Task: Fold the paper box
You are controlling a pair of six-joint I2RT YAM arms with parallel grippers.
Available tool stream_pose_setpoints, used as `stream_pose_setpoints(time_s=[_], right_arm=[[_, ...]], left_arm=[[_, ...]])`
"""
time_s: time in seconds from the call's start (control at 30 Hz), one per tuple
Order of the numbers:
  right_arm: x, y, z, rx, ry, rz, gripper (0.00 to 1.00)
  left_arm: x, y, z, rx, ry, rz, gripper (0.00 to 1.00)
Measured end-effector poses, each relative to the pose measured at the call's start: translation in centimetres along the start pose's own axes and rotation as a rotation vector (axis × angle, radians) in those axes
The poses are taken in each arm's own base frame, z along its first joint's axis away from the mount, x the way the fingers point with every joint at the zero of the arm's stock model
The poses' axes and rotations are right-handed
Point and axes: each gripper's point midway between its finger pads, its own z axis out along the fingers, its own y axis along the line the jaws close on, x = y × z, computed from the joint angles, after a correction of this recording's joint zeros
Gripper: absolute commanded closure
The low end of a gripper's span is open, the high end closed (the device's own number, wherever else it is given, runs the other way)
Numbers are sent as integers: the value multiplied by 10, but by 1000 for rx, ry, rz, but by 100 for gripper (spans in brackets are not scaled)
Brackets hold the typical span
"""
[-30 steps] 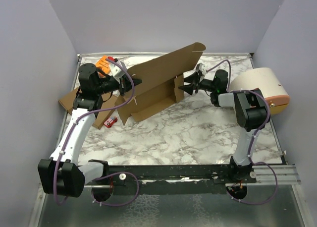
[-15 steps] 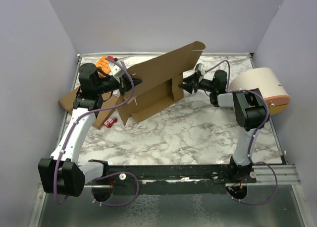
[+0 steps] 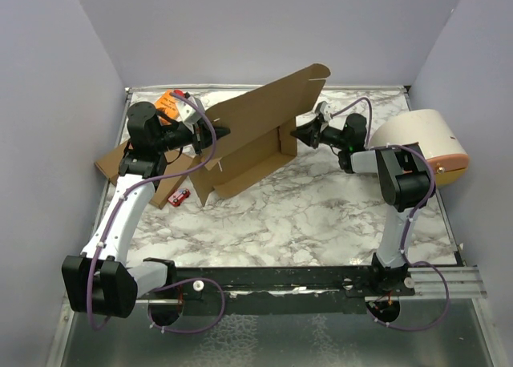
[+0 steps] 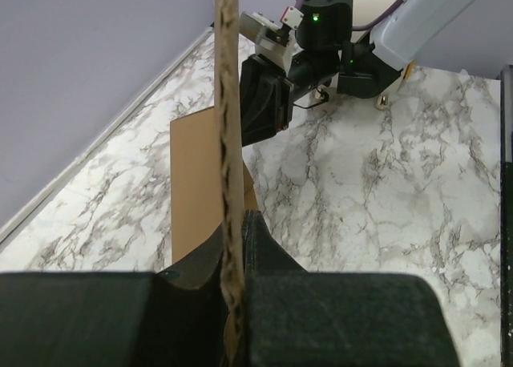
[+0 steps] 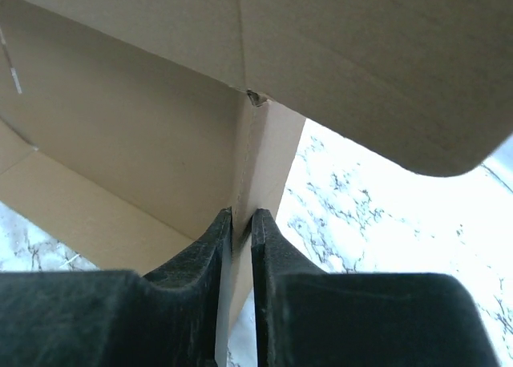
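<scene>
Both arms grip the paper box (image 3: 256,135), which is partly folded.
The box stands at the far middle of the marble table (image 3: 321,215) with its large panel tilted upward. The left gripper (image 4: 235,259) is pressed together on the sheet's left edge. The right gripper (image 5: 241,223) pinches the upright flap at the right end.

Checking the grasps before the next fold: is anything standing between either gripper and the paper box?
Nothing visible does. The right gripper pinches an upright flap of the paper box directly, and the left gripper is clamped on another cardboard edge of it, with nothing in between.
</scene>
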Motion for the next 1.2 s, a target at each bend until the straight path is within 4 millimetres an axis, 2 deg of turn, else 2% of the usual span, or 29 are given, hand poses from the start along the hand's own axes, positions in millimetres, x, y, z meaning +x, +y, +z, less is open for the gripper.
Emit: stream_pose_setpoints(time_s=[0.07, 0.27, 0.4, 0.6, 0.7, 0.97, 1.03, 1.1, 1.2], right_arm=[[0, -2, 0, 12, 2, -3, 99], [1, -6, -1, 38, 13, -7, 99], [-2, -9, -1, 48, 65, 24, 99], [-13, -21, 4, 39, 176, 64, 99], [-20, -22, 2, 27, 241, 78, 99], [-32, -29, -15, 22, 465, 106, 99], [-34, -30, -20, 21, 514, 107, 99], [-29, -28, -26, 17, 560, 118, 99], [-9, -20, -39, 10, 653, 162, 99]], left_arm=[[0, 0, 0, 0, 0, -6, 100], [-3, 4, 0, -30, -8, -28, 99], [-4, 12, -1, -81, -12, -43, 82], [-8, 25, -4, -185, -28, -78, 49], [-7, 30, -10, -252, -41, -100, 35], [1, 40, -27, -426, -56, -181, 21], [6, 44, -32, -476, -50, -213, 14], [10, 48, -39, -531, -44, -243, 5], [17, 53, -52, -620, -38, -281, 2]])
